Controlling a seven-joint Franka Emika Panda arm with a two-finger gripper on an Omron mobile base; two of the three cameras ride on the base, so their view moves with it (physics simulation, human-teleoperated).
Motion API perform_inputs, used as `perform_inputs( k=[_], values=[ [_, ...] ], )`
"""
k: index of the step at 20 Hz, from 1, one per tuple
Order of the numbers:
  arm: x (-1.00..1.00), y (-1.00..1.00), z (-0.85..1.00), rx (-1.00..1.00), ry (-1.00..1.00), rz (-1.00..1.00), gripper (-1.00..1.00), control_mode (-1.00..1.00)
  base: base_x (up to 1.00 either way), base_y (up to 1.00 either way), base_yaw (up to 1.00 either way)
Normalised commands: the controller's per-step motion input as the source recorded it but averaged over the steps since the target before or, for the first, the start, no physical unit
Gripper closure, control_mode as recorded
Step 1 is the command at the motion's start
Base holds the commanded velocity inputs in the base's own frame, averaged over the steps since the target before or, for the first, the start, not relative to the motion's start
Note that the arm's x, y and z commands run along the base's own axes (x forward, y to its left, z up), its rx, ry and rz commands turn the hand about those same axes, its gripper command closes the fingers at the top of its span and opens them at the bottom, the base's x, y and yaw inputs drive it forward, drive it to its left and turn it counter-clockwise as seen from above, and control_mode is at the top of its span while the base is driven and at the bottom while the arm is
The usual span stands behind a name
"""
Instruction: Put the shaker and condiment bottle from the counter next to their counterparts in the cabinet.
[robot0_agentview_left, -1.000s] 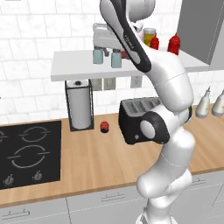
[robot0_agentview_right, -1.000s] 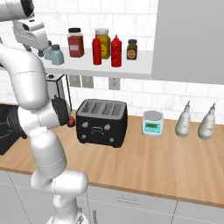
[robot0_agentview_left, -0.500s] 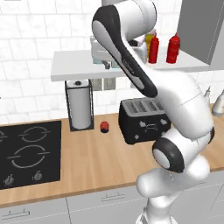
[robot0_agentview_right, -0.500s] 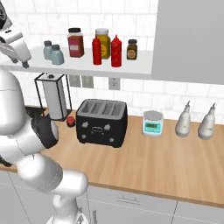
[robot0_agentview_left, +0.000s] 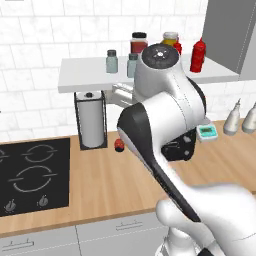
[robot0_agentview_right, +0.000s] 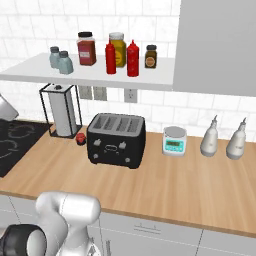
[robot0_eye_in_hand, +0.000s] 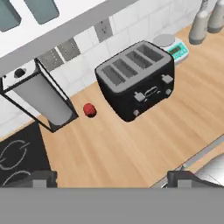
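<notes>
now claw lower, off the cabinet

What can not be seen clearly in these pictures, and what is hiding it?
- Toaster: in the left base view, the white arm covers nearly all of it.
- Second red squeeze bottle: left base view, mostly behind the arm.
- Small red object by the paper towel holder: too small to identify.
- Cooktop: cut off by the hand view's edge.
</notes>
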Motion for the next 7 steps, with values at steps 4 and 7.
perform_inputs(
  k=[4, 7],
  values=[
    [-0.30, 0.00, -0.09, 0.05, -0.02, -0.04, -1.00, -1.00, 0.00, 0.00, 0.00],
    [0.00, 0.00, 0.00, 0.00, 0.00, 0.00, -1.00, -1.00, 0.00, 0.00, 0.00]
  ],
)
